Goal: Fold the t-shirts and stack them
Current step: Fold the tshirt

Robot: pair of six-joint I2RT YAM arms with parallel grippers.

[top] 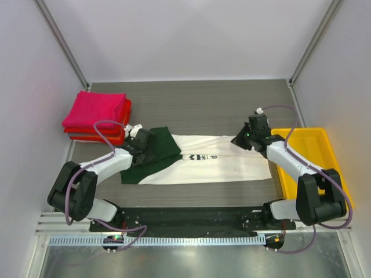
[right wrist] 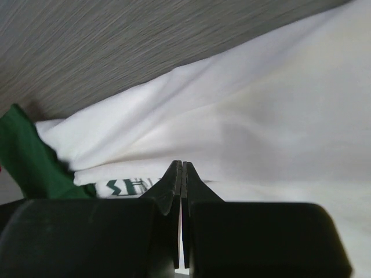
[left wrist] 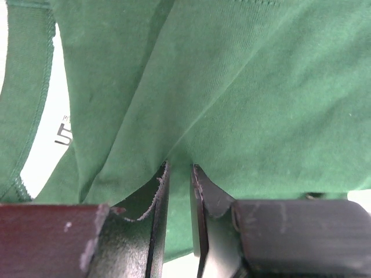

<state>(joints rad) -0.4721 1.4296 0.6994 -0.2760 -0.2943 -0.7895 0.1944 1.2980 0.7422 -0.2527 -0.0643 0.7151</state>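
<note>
On the table (top: 203, 104) the cream-white t-shirt (top: 226, 165) lies flat, left gripper (top: 144, 142) slightly open just over its green part (left wrist: 232, 87), right gripper (top: 246, 138) closed at its far corner (hold unclear), so move the right gripper left, opening, to the back edge by the green part, cloth flat.
</note>
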